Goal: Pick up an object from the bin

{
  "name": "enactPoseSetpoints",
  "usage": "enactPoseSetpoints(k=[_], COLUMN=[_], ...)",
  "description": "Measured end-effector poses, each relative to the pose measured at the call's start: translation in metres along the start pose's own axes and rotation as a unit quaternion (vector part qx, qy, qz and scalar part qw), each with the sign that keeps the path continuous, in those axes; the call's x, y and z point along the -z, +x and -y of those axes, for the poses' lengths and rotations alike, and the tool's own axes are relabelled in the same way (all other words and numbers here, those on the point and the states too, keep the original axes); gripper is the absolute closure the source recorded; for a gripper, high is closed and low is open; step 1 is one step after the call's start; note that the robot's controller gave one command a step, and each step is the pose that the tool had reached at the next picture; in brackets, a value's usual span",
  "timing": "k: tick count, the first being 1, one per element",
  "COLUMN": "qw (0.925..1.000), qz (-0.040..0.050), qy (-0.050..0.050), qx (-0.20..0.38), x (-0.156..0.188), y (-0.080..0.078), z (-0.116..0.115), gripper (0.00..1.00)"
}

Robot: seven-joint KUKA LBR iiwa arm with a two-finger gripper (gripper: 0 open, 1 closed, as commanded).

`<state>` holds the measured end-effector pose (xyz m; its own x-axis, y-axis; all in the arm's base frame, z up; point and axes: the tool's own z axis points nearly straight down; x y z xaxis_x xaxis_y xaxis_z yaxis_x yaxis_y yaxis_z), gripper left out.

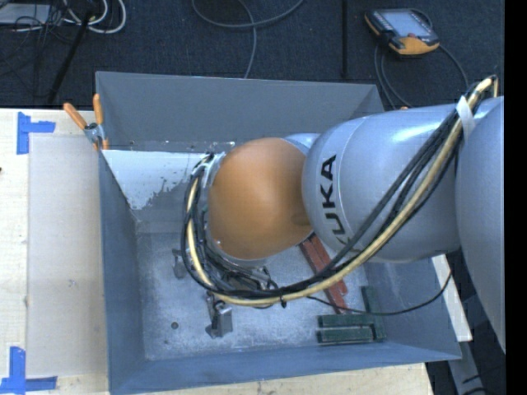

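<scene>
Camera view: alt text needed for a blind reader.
The arm's hand is down near the floor in the left half of the grey bin; a dark green block and a reddish bar lie toward the view's right.

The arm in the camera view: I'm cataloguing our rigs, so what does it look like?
A bulky silver-grey arm with rounded casings and black KUKA lettering, an orange dome cover at the wrist, black and cream cables looped along and round it, and a dark metal gripper.
</scene>
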<state>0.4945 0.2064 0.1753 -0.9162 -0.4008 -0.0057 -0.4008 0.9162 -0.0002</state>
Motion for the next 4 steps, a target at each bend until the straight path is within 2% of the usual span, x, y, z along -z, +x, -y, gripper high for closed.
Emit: enactPoseSetpoints(k=[1,2,3,4], qw=[0.9962,0.9917,0.9924,0.9987], qz=[0.0001,-0.0034,-0.0068,-0.0039], qy=[0.000,0.001,-0.001,0.000], qx=[-0.087,-0.129,-0.123,-0.052], x=[-0.066,-0.097,-0.071,-0.099], y=[-0.031,-0.035,-0.047,-0.017], z=[0.036,0.045,0.072,0.115], gripper=[0.00,0.00,0.00,1.00])
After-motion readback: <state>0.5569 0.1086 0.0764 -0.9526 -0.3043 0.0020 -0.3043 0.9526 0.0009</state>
